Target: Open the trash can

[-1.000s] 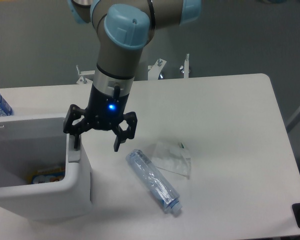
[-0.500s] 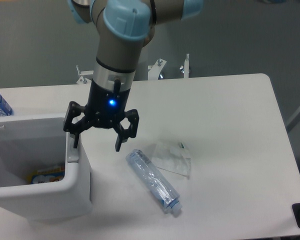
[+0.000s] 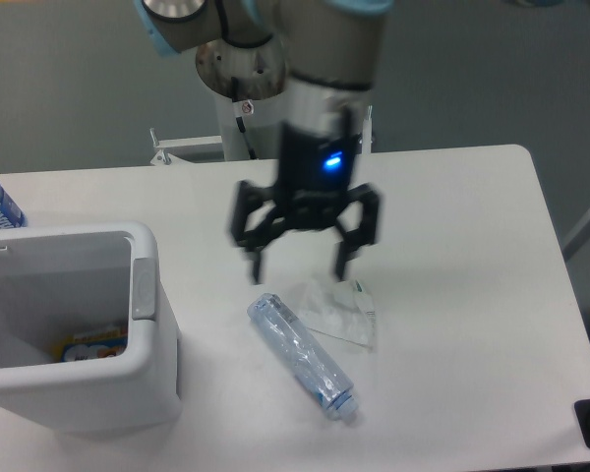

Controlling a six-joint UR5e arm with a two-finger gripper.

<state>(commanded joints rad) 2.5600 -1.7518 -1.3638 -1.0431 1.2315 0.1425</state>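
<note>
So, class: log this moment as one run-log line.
trash can: open, lid off | gripper: open, empty, above bottle | plastic bag: beside bottle

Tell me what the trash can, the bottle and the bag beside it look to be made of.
Trash can: likely moulded plastic, matte white, with thick rounded walls and soft corners.
Bottle: clear thin plastic, apparently crumpled; creases glint and the table shows through.
Bag: seemingly thin transparent film, wrinkled, with faint shiny folds; its contents can't be made out.
</note>
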